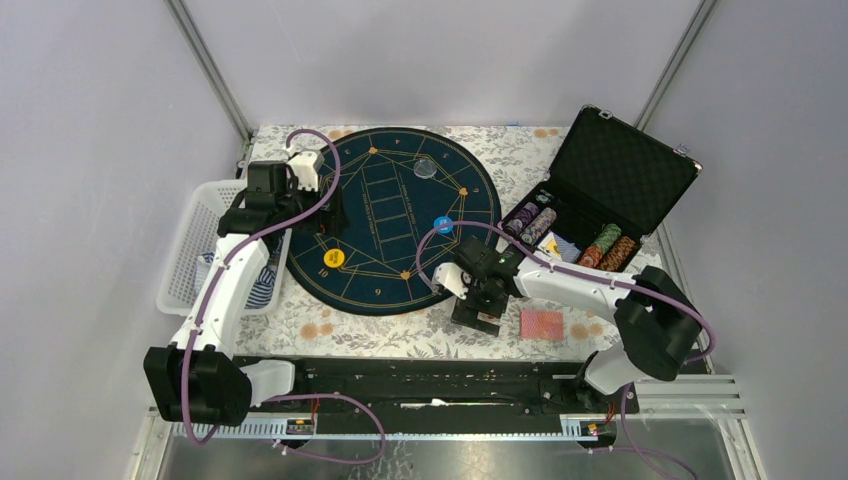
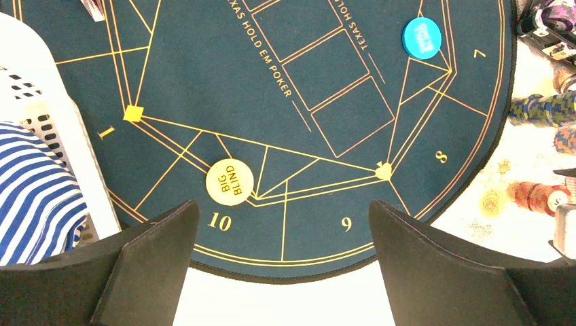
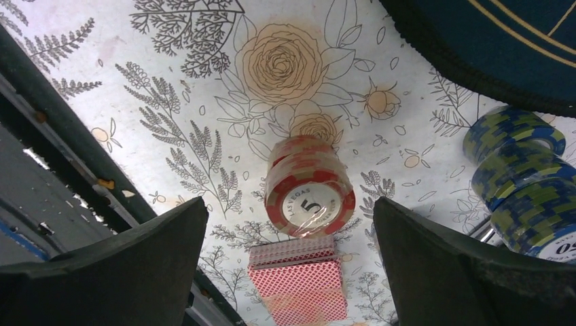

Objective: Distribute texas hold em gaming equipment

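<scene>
The right gripper (image 1: pixel 480 305) hangs low over the floral table cover (image 3: pixel 204 88), just off the near-right edge of the mat (image 2: pixel 326 81), jaws released wide and holding nothing. Before it a red chip stack (image 3: pixel 309 187) stands upright, apparently film-wrapped, with a deck of cards (image 3: pixel 299 282) just beside it and a blue-and-green chip stack (image 3: pixel 519 180) nearby. Judgement: the stack is dense, rigid and apt to topple, and its wrap looks slippery; grip across the curved flank at mid-height. The cards are light and liable to fan; pinch the long edges. The left gripper (image 2: pixel 283 217) hovers over the mat, jaws likewise released and empty, near the yellow big-blind button (image 2: pixel 229 181). A blue button (image 2: pixel 421 37) lies farther across.
</scene>
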